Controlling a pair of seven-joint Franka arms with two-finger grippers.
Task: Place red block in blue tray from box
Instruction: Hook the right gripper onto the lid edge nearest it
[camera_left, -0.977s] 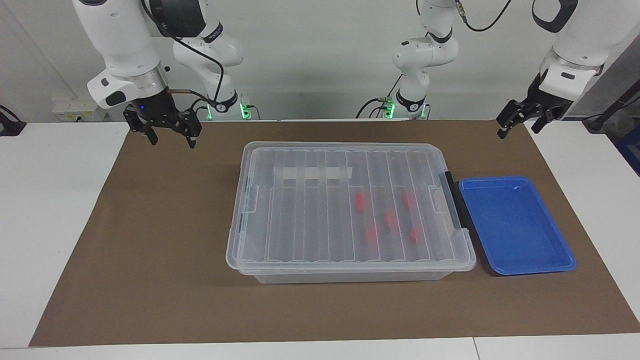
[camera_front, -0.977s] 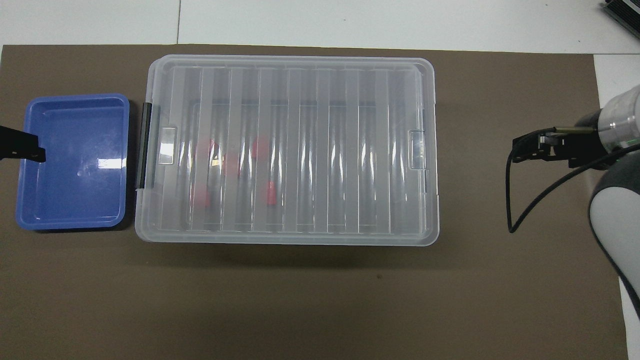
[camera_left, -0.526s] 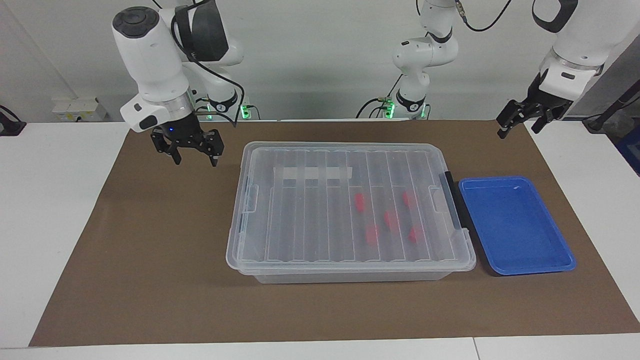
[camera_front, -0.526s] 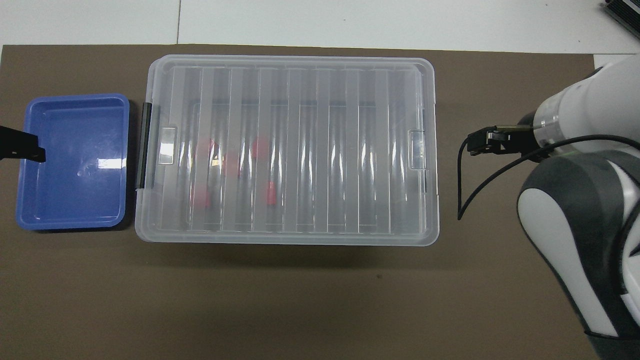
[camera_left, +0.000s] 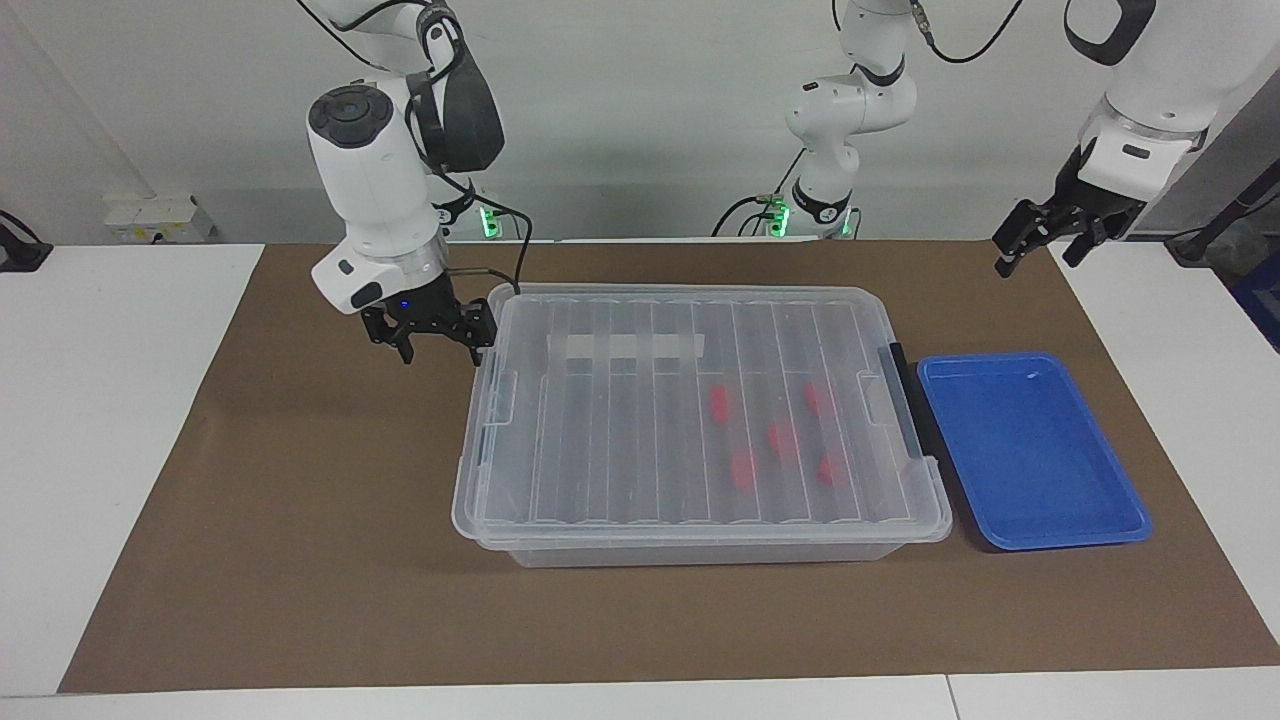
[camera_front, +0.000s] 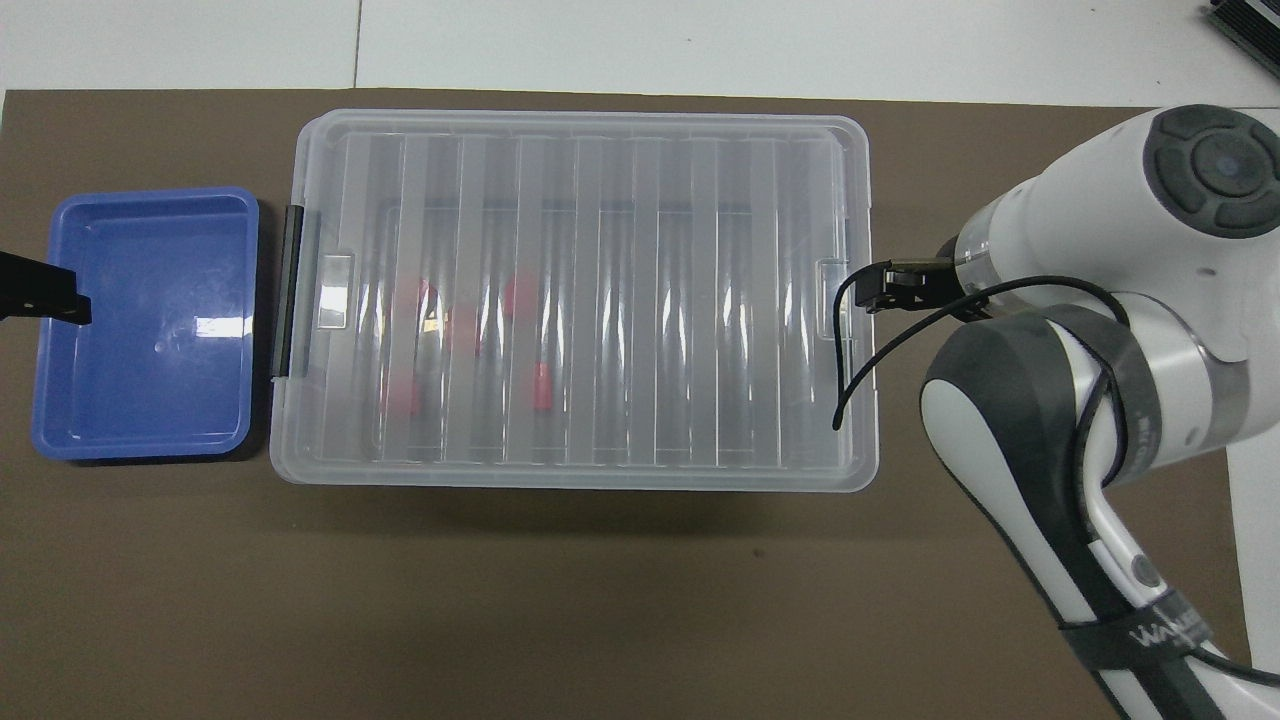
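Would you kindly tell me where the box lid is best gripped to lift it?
Grip the lid by its edge at the right arm's end, coming from above: the right gripper hangs open beside that end.

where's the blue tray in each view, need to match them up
Facing view: the blue tray sits at the picture's right, beside the box, at the left arm's end of the table.
Overhead view: the blue tray sits at the picture's left edge, beside the same box.
Shared landmark: the box's black clip handle faces the tray.
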